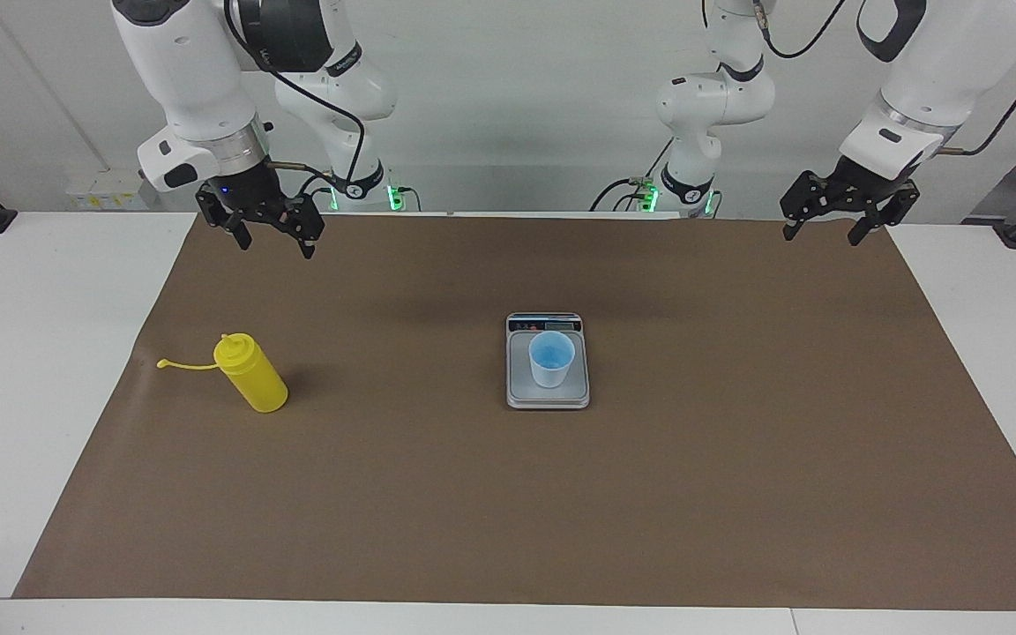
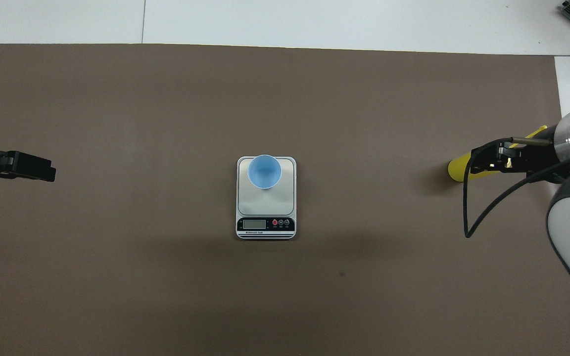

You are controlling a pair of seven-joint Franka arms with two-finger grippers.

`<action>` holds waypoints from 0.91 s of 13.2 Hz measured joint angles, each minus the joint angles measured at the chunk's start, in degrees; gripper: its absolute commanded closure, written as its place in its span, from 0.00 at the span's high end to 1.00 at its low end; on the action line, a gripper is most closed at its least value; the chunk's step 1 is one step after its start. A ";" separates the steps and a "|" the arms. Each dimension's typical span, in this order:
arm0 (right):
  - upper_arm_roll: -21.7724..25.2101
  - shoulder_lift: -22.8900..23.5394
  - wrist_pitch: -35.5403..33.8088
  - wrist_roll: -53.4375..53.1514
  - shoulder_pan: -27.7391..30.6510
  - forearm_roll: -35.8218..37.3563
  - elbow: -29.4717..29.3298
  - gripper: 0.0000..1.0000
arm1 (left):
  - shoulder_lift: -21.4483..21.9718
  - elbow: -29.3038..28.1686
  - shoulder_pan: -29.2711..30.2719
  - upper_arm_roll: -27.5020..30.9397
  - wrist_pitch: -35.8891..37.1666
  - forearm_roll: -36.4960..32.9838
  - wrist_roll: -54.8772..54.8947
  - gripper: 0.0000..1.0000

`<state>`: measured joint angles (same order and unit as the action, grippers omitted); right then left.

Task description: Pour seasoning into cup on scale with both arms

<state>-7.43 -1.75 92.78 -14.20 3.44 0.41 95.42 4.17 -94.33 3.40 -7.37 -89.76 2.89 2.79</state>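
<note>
- The right gripper (image 1: 275, 243) is held up in the air over the brown mat (image 1: 508, 494), about midway between its near and far edges and toward the right arm's end of the table. Its fingers are spread; nothing is gripped.
- In the overhead view the same gripper (image 2: 488, 160) covers part of the bottle; in the facing view it is seen well clear above it, with no contact.
- The left gripper (image 1: 825, 234) is held in the air over the mat, about midway between its near and far edges, at the left arm's end. Its fingers are spread and empty.
- The bottle (image 1: 250, 372) is standing on the mat toward the right arm's end, farther from the robots than the right gripper. It is yellow, with a nozzle top.
- Its cap strap (image 1: 182, 364) is stretched out sideways toward the mat's edge at that end.
- The scale (image 1: 548, 397) is lying flat at mid-mat, well apart from the bottle and between the two arms. Its display strip (image 2: 265, 224) is at the end nearest the robots.
- The cup (image 1: 551, 359) is standing upright on the scale's plate, open end up, blue inside. It is set on the part of the plate farther from the robots.
- The mat is spread over a white table (image 1: 32, 353).
</note>
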 measured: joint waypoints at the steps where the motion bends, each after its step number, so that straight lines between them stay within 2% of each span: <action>1: 0.00 0.00 0.00 0.00 0.00 0.00 0.00 1.00 | 0.07 -0.07 0.16 0.15 0.06 -0.12 0.00 1.00; 6: 0.02 0.00 0.80 -0.52 1.15 -0.43 0.00 1.00 | 0.21 -0.15 0.60 0.07 0.40 -0.20 0.21 1.00; 9: 0.25 0.47 4.15 -4.09 7.02 -1.95 0.01 1.00 | 0.26 -0.21 0.61 0.03 0.41 -0.20 0.21 1.00; 12: 0.60 3.99 9.24 -8.59 10.50 -1.49 -1.00 1.00 | 0.28 -0.23 0.66 0.12 0.41 -0.21 0.21 1.00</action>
<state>-6.83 2.25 102.03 -22.79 13.94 -1.07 94.42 4.45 -94.56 4.06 -7.25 -89.35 2.68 3.00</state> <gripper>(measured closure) 0.000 0.000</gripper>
